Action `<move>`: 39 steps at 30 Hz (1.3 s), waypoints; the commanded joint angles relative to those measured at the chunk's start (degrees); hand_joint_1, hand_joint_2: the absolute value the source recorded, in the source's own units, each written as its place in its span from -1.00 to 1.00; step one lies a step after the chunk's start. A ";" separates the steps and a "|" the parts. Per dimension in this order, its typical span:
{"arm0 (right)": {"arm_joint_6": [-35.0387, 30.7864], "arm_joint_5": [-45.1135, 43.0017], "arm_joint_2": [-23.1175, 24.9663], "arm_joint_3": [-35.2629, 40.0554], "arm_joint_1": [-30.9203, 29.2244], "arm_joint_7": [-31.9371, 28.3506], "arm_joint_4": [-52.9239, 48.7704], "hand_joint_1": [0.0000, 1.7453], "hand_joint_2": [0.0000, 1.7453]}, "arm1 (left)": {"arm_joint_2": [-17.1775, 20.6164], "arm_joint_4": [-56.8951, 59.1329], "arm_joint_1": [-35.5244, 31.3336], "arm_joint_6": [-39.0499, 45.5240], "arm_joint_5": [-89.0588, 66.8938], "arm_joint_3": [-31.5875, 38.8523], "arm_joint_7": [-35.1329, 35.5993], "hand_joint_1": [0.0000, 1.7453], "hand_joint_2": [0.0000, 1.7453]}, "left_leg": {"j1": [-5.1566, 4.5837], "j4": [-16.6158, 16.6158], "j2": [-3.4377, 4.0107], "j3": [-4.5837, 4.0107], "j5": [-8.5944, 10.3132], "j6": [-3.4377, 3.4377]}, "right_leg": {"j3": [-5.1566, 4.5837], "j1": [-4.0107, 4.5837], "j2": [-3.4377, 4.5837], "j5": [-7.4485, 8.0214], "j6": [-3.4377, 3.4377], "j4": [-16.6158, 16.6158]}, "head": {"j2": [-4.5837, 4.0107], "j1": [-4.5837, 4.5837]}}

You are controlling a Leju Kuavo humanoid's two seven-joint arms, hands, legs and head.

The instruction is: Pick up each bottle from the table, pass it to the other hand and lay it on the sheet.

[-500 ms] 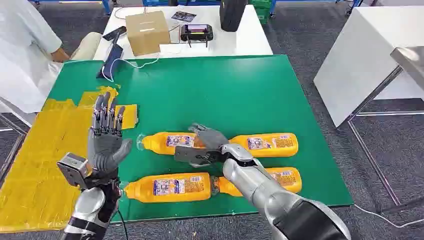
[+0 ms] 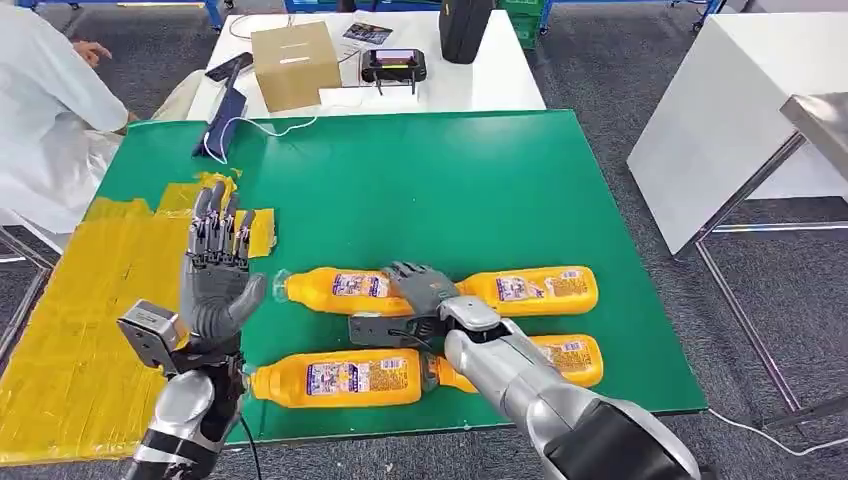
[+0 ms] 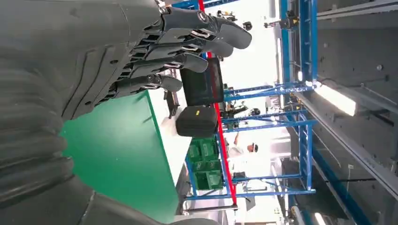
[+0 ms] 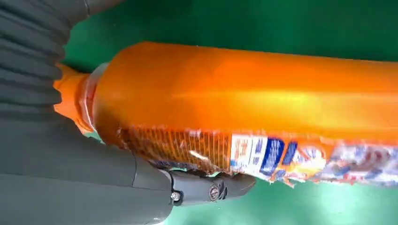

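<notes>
My right hand [image 2: 425, 290] lies over the base end of the far-left bottle [image 2: 340, 289], fingers draped on it; the wrist view shows a finger under its label, but the grip has not closed. My left hand [image 2: 215, 270] waits upright with fingers apart, holding nothing, beside the yellow sheet [image 2: 90, 300]. Four orange bottles lie on their sides on the green surface [image 2: 450, 180], two by two. They look full, so fairly heavy, with smooth, likely slippery plastic; I judge the labelled mid-body the safest hold.
</notes>
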 commanded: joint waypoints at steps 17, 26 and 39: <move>-0.69 6.24 -1.30 6.85 -0.77 5.13 4.79 1.00 1.00 | -1.40 4.91 -3.12 -0.64 0.61 -1.66 0.36 -1.00 1.00 | 0.12 -0.02 -0.35 0.22 0.01 -0.11 | 0.25 0.05 0.19 -0.05 -0.16 -0.05 | 0.00 0.00; -24.90 6.26 -2.26 1.70 0.38 2.39 -0.40 1.00 1.00 | -1.24 2.10 -0.34 -1.26 -1.04 -2.17 1.37 -1.00 1.00 | 0.07 0.02 -0.22 0.14 -0.04 -0.12 | 0.16 0.02 0.31 -0.08 -0.13 0.04 | 0.00 0.00; -38.73 12.32 -5.14 -8.91 9.34 -2.63 -23.36 1.00 1.00 | -1.71 -0.01 1.83 -2.03 -3.28 -1.81 1.91 -1.00 1.00 | 0.06 0.02 -0.21 -0.03 0.02 -0.10 | -0.01 0.03 0.16 -0.03 -0.09 0.04 | 0.00 0.02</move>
